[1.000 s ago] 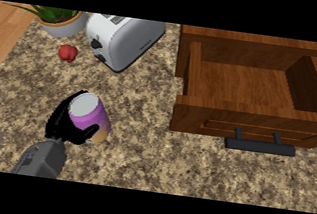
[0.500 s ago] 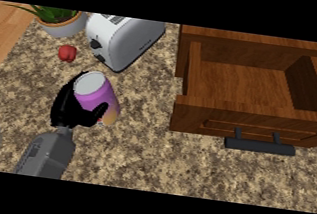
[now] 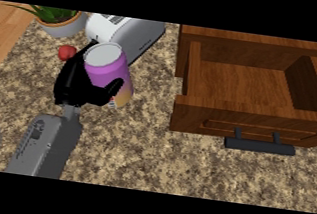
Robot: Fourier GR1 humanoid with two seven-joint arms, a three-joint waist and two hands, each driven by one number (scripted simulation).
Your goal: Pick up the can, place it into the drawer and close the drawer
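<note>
the left hand [image 3: 81,85] has its fingers curled round the purple can [image 3: 108,71], held up off the tabletop [image 3: 155,154] well left of the open drawer [image 3: 257,88], so the pickup looks done while placing it inside and closing remain.

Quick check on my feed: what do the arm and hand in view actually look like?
One arm shows at the lower left: a boxy grey forearm with a small dark slot marking on its upper face, narrowing to a thin grey wrist. The left hand is glossy black, with chunky fingers and a thumb. No cables or sleeves visible. Another grey shape sits at the left edge.
</note>
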